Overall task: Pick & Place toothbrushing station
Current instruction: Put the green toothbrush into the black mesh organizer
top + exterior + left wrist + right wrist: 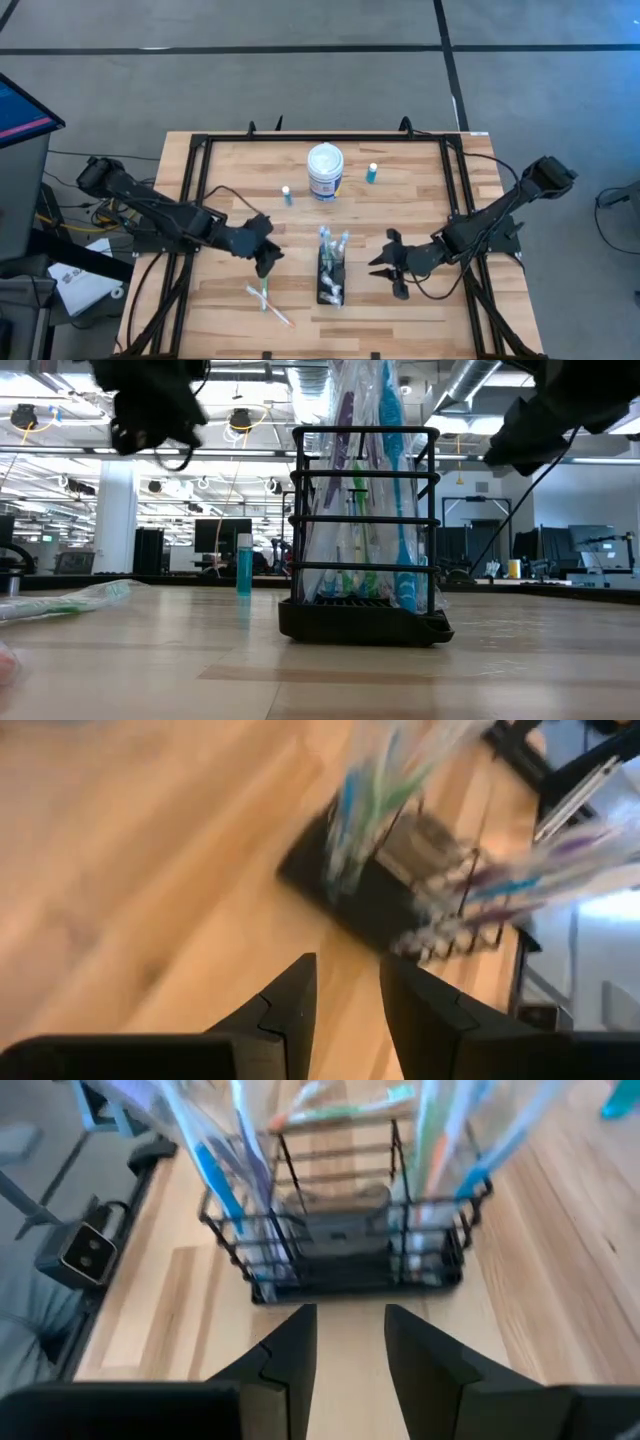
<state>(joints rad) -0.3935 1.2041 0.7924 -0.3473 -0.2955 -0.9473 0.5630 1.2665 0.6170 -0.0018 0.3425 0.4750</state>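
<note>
The toothbrushing station (330, 275) is a small black slotted wire holder with several plastic-wrapped toothbrushes standing in it. It rests on its base (365, 625) on the wooden table, near the front middle. My left gripper (265, 260) hovers just left of it, open and empty. Its wrist view (347, 982) looks toward the holder (370, 900). My right gripper (393, 268) hovers just right of the holder, open and empty. It faces the holder's long side (350, 1245), with its fingertips (350, 1325) short of it.
A white round tub with a blue label (325, 170) stands at the far middle. Small blue bottles stand beside it (287, 194) (372, 173). A wrapped toothbrush (268, 300) lies on the table left of the holder. A black frame (200, 150) edges the table.
</note>
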